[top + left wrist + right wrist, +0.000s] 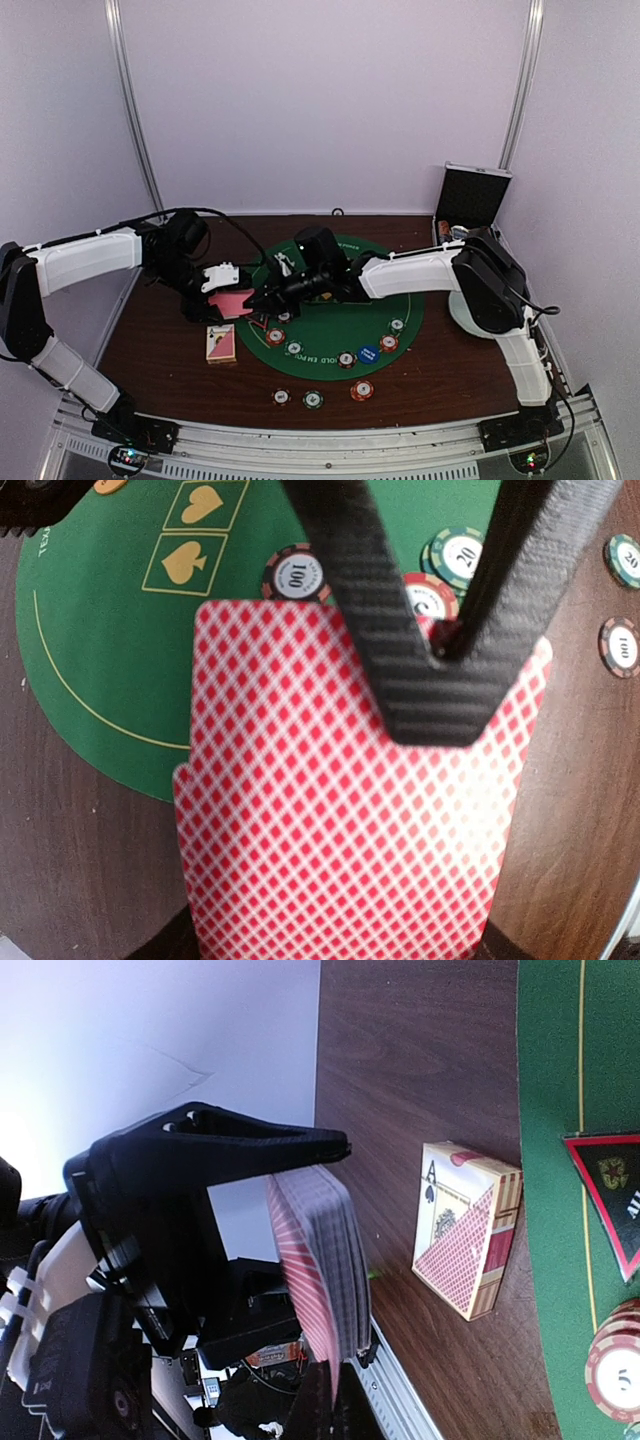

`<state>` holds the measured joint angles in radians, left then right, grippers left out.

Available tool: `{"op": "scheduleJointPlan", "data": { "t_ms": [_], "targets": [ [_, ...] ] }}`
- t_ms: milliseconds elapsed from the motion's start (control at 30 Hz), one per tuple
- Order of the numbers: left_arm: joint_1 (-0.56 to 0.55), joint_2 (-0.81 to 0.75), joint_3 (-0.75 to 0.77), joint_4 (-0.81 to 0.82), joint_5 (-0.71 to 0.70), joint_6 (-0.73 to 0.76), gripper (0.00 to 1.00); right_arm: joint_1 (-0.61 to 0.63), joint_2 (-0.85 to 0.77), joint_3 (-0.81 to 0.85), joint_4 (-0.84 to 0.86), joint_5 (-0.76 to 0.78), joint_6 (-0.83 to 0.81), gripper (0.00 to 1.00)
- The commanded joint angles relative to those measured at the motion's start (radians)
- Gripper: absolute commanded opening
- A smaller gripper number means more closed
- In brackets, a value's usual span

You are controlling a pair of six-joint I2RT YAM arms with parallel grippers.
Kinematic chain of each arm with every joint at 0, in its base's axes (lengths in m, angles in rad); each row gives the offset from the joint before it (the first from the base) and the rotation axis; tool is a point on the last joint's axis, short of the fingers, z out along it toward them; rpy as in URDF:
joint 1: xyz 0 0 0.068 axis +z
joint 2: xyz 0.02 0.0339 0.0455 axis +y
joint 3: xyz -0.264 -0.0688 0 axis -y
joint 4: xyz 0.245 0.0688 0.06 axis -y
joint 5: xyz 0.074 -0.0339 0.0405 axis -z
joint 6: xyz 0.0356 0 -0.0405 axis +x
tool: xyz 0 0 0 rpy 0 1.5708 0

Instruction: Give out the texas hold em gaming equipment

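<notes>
The left end effector is clenched on the deck of cards, above the counter beside the green mat. The right end effector is closed at the deck's edge (whether it pinches a card, I cannot tell). Chips lie spread; no card looks dealt yet.

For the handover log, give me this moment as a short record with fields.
Left end effector: shut on the red diamond-backed deck of playing cards, off the table
Right end effector: shut beside the deck; whether it grips a card cannot be told
Printed cardboard card box: lying on the brown wooden table, beside the round green felt mat
Blue round dealer disc: on the mat, among striped poker chips
Chips off the mat: three
</notes>
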<state>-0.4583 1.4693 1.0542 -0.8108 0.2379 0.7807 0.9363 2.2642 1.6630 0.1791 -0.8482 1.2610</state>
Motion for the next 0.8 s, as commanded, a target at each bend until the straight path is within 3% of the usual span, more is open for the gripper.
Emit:
{"op": "scheduleJointPlan", "data": {
  "t_ms": [0,467,767],
  "targets": [
    [0.010,-0.025,-0.011,0.047,-0.045,0.015,0.17,-0.029,-0.061,-0.042,0.017,0.003,0.015,0.00],
    [0.079,-0.050,-0.016,0.016,-0.042,0.031,0.16,-0.143,-0.128,-0.120,-0.071,-0.020,-0.072,0.00],
    [0.080,-0.067,-0.003,-0.025,0.000,0.024,0.16,-0.152,0.074,0.141,-0.172,-0.034,-0.103,0.00]
  ]
}}
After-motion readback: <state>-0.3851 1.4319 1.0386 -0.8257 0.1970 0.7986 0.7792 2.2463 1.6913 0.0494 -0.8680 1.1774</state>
